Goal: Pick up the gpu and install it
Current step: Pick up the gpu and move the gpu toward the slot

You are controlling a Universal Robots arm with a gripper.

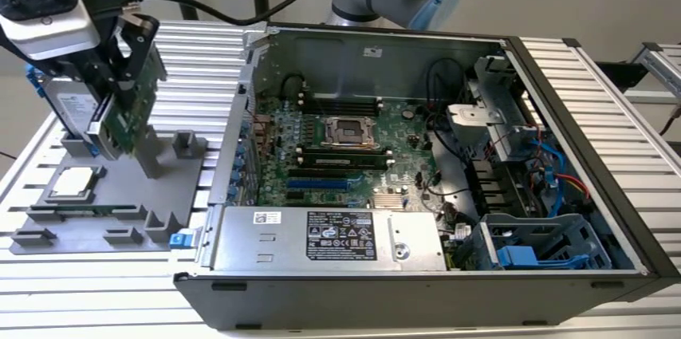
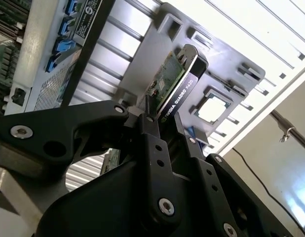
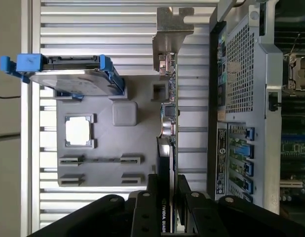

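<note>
The gpu [image 1: 126,116] is a thin card with a green board face and a black edge. It stands on edge over the grey holder plate [image 1: 127,203] at the exterior view's left. My gripper [image 1: 120,68] is shut on its upper edge. In both wrist views the black fingers [image 2: 151,140] clamp the card's black side [image 2: 178,89] from either face. The first wrist view looks down the card's edge [image 3: 167,123] to its silver bracket [image 3: 170,24], with the gripper [image 3: 166,192] closed around it. I cannot tell whether the card's lower edge touches the holder.
A silver hard drive in a blue frame [image 1: 66,104] stands right behind the gpu. A square processor chip [image 1: 72,182] lies on the holder. The open computer case [image 1: 596,163] sits at the exterior view's right, with its motherboard [image 1: 352,143], blue slots [image 1: 319,185] and power supply [image 1: 319,235].
</note>
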